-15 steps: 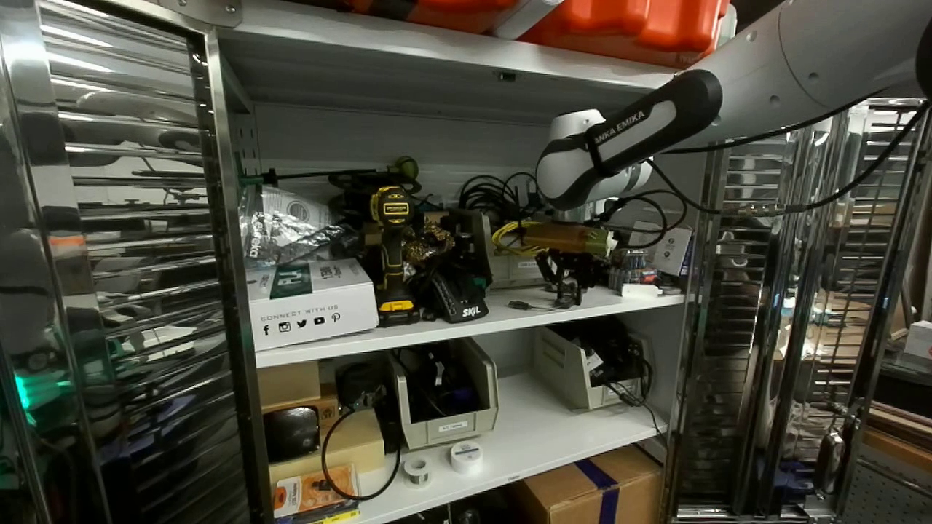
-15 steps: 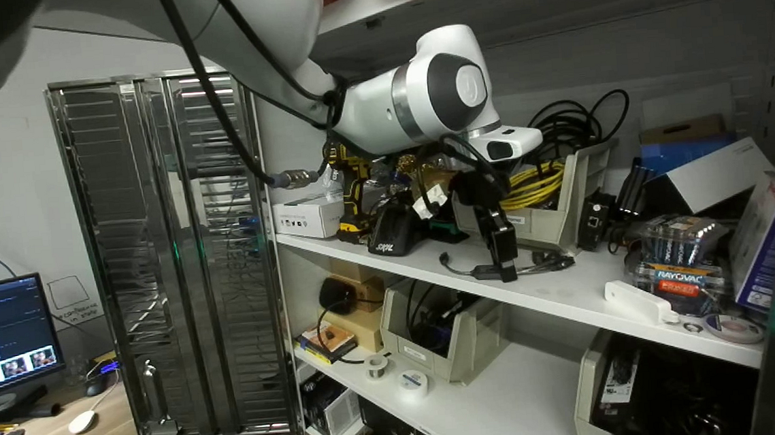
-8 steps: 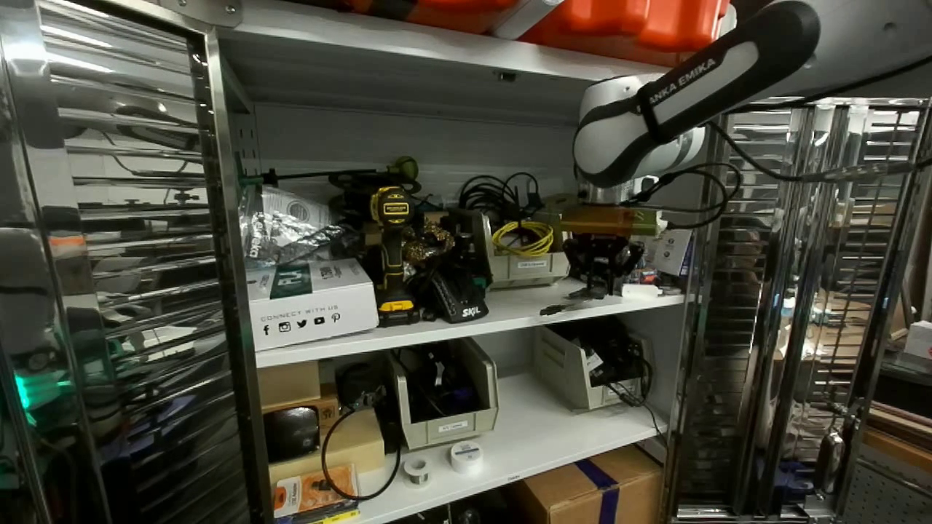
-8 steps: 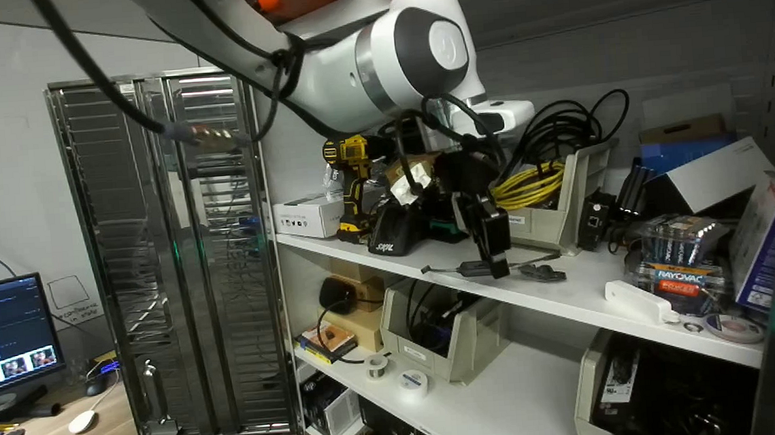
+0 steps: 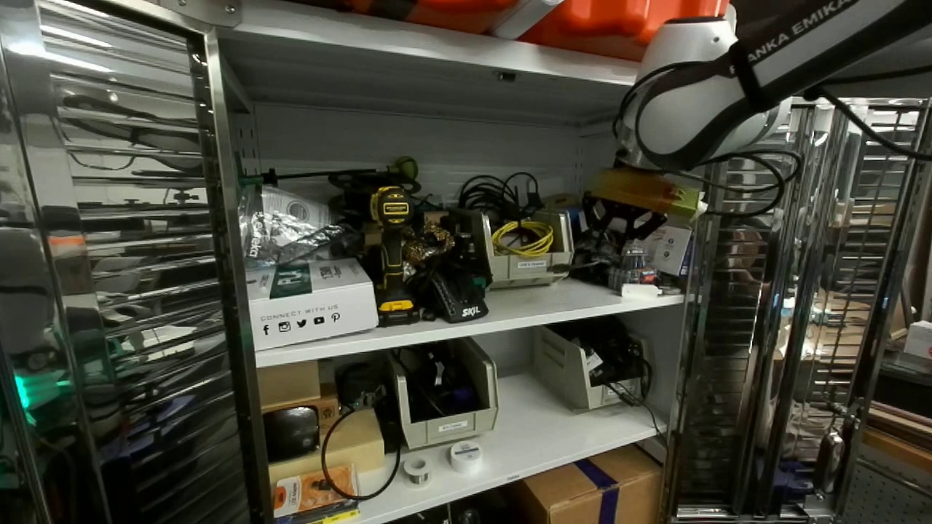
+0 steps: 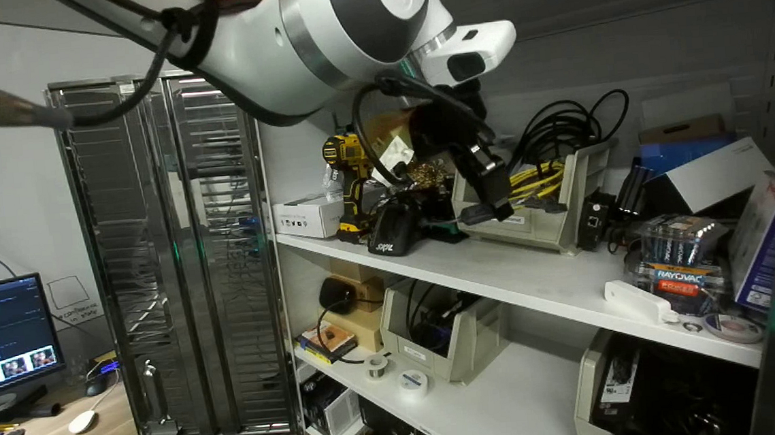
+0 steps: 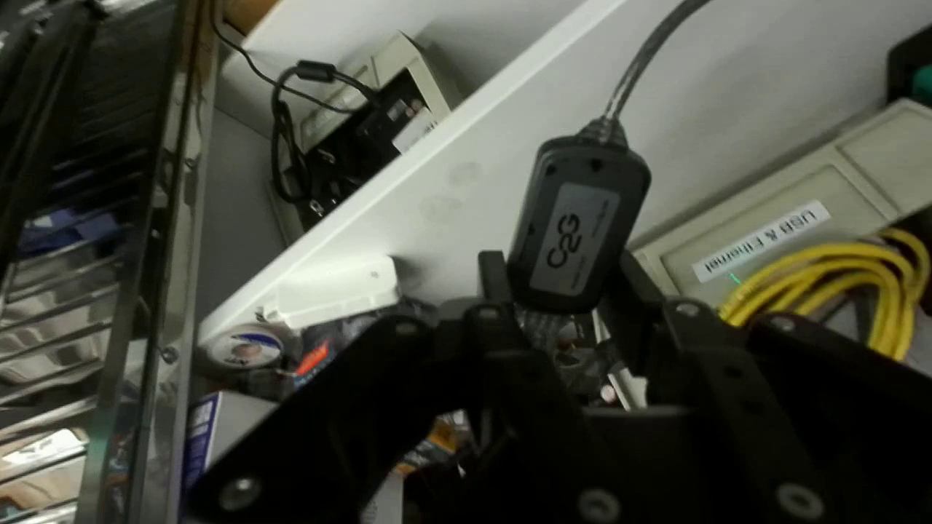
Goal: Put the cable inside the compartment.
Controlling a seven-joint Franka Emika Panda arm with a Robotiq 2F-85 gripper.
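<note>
The cable, dark with a grey C2G adapter body [image 7: 586,211], is pinched between the fingers of my gripper [image 7: 566,280] in the wrist view. My gripper [image 6: 499,206] holds the cable's body [image 6: 474,214] above the upper shelf, in front of a cream open-topped bin [image 6: 531,226] labelled "USB & Ethernet". That bin [image 5: 530,275] has yellow cable in front and black cables looping out above. Another cream bin with thin black cables hanging out [image 5: 564,360] stands lower right. Which bin is the compartment I cannot tell. In an exterior view my gripper [image 5: 619,236] blends with dark clutter.
A yellow-black drill [image 5: 393,251], a SKIL charger [image 5: 455,295] and a white printed carton [image 5: 313,306] stand left of the labelled bin. Battery packs [image 6: 681,268] and a white device [image 6: 639,301] lie near the upper shelf's front edge. A third cream bin [image 5: 445,434] stands below.
My gripper has risen and drawn away from the upper shelf. The cable, low at the shelf surface earlier, is now lifted with it. The arm no longer covers the labelled bin in an exterior view.
</note>
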